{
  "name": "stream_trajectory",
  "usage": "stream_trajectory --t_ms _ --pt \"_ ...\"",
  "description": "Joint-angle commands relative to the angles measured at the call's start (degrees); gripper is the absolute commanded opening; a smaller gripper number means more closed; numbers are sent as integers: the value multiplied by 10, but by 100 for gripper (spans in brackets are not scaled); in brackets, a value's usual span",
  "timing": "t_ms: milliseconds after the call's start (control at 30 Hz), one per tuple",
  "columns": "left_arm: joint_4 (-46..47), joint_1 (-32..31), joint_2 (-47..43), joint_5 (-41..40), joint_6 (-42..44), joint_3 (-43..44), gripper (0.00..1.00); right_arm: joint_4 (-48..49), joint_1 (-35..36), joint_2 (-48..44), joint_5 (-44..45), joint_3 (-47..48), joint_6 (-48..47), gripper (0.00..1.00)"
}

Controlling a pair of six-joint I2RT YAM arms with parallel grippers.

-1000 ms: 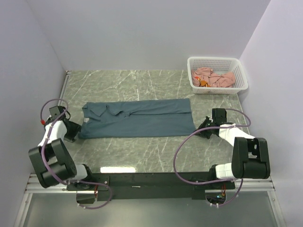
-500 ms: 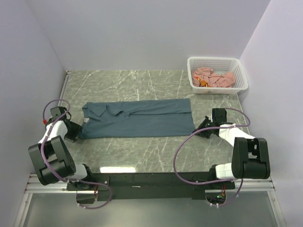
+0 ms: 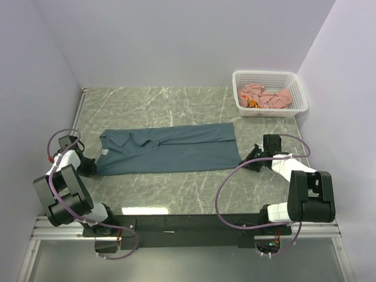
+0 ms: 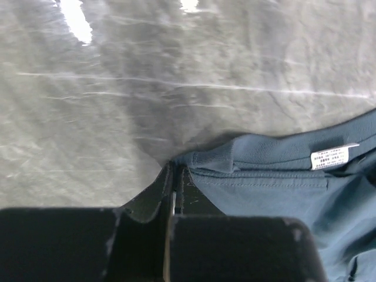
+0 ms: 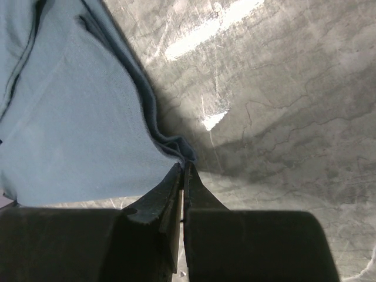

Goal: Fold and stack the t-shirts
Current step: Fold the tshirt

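A slate-blue t-shirt point(image 3: 170, 151) lies folded lengthwise into a long band across the middle of the table. My left gripper point(image 3: 89, 168) is shut on the shirt's near left corner point(image 4: 202, 160), by the collar end with its white label point(image 4: 332, 157). At the other end, my right gripper point(image 3: 245, 163) is shut on the shirt's near right corner point(image 5: 183, 151), where the cloth bunches at the fingertips. Salmon-pink t-shirts point(image 3: 267, 97) lie crumpled in the white basket point(image 3: 300, 93) at the far right.
The grey marbled table point(image 3: 176, 188) is bounded by purple walls on the left, back and right. A black rail point(image 3: 188, 223) with the arm bases runs along the near edge. A small orange object point(image 3: 251, 104) lies among the pink shirts.
My left gripper has closed on the shirt's near left corner and drawn it slightly leftward and toward me. The right gripper has held its place, shut on its corner.
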Motion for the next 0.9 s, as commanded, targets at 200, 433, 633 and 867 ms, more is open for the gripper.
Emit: stream_trajectory --t_ms 200,433,633,867 --pt "-64 21 -17 -67 -1 -5 33 -7 -6 -22 29 5 -20 29" --pt "-84 22 -84 -68 9 23 76 -49 8 -82 62 26 -34 54" --pt "-101 -4 -148 -58 -2 73 79 -73 80 -149 123 48 -46 56" --pt "-58 -182 -141 -8 -47 128 74 -32 252 -148 174 113 -108 54"
